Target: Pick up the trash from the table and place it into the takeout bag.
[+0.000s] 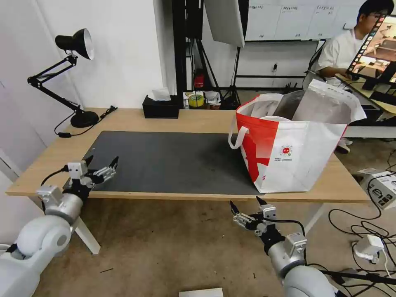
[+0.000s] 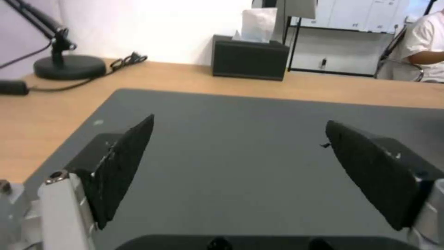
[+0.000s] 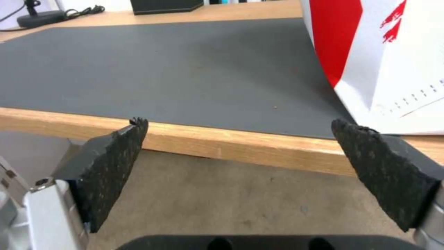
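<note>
The takeout bag [image 1: 297, 156] stands open on the right end of the table [image 1: 136, 121], partly on the dark grey mat [image 1: 173, 161]. A white round rim [image 1: 275, 118] of the trash shows inside the bag's mouth; the rest of the trash is hidden. My left gripper [image 1: 102, 161] hovers open over the mat's front left corner, nothing between its fingers [image 2: 125, 163]. My right gripper [image 1: 246, 203] hangs open in front of the table's front edge [image 3: 231, 146], left of the bag [image 3: 393, 52], holding nothing.
A black desk lamp [image 1: 76, 45] with its cord [image 1: 66, 134] occupies the table's back left corner. The black tissue box [image 1: 161, 107] sits at the back edge. Cables and white boxes [image 1: 381, 189] lie on the floor to the right.
</note>
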